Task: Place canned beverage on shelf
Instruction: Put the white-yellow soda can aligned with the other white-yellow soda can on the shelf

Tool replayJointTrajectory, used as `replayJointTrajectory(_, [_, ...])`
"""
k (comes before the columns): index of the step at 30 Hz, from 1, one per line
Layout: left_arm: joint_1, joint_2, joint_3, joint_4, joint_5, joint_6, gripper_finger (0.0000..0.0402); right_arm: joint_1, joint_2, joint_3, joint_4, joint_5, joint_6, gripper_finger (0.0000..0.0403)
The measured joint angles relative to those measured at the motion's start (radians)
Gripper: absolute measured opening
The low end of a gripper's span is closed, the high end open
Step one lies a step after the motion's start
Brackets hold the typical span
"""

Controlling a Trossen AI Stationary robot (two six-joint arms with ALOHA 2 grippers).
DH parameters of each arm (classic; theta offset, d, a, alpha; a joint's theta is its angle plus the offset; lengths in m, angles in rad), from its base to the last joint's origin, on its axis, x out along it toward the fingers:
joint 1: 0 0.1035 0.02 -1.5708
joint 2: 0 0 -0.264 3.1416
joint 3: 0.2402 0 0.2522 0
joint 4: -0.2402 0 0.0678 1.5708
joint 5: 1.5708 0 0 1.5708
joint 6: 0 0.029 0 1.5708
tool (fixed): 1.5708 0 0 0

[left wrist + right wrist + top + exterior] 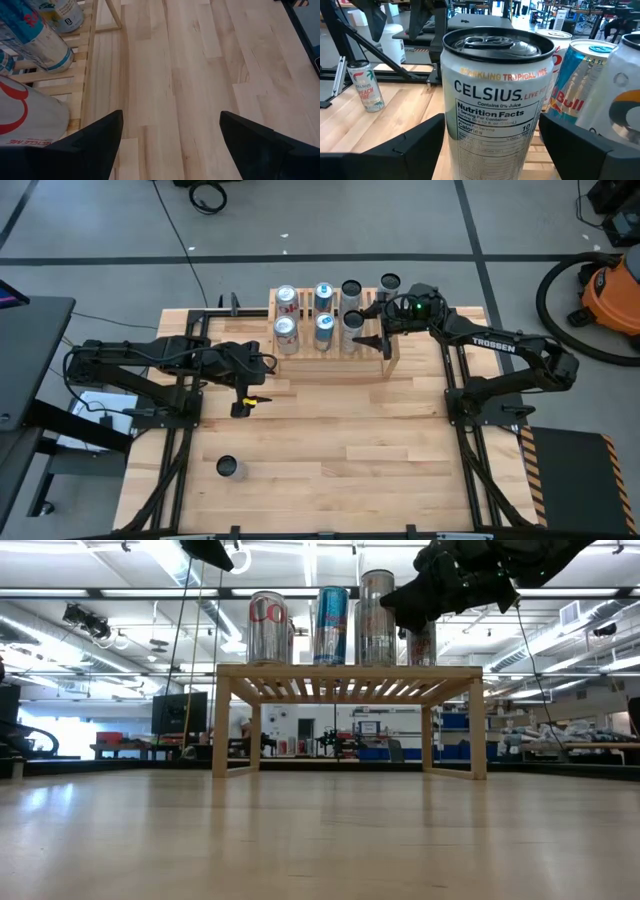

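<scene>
The light-wood shelf [335, 358] stands at the table's far middle, with several cans upright on its slatted top. My right gripper [492, 117] reaches in level from the shelf's right end and is open. Its fingers stand close on either side of a white Celsius can [492, 95], which rests on its base in the near row [352, 321]. A Red Bull can [577, 95] stands just beyond it. My left gripper [245, 395] hangs open above bare table left of the shelf, holding nothing. Another can [228, 468] stands upright on the table at near left.
A vacuum cleaner [605, 285] and cables lie on the floor off the table's far right. Open tabletop [350, 450] stretches across the near half. In the low view the shelf's legs [222, 725] leave a gap beneath the slats.
</scene>
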Motion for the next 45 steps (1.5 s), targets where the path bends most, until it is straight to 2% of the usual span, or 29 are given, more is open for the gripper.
replayJointTrajectory(19, [0.000,0.000,0.000,0.000,0.000,-0.003,0.0334,0.000,-0.062,0.000,0.028,-0.007,0.006,0.0337])
replayJointTrajectory(29, [0.000,0.000,0.000,0.000,0.000,-0.002,0.0334,0.022,-0.145,0.000,0.029,-0.013,0.182,0.0337])
replayJointTrajectory(33, [0.000,0.000,0.000,0.000,0.000,-0.011,0.0334,0.047,-0.178,-0.001,0.029,-0.034,0.165,0.0337])
replayJointTrajectory(40, [0.000,0.000,0.000,0.000,0.000,-0.050,0.0334,0.060,-0.220,-0.001,0.026,0.035,0.182,0.0337])
replayJointTrajectory(45, [0.000,0.000,0.000,0.000,0.000,-0.053,0.0334,0.125,-0.217,-0.001,-0.015,0.109,0.208,0.0337])
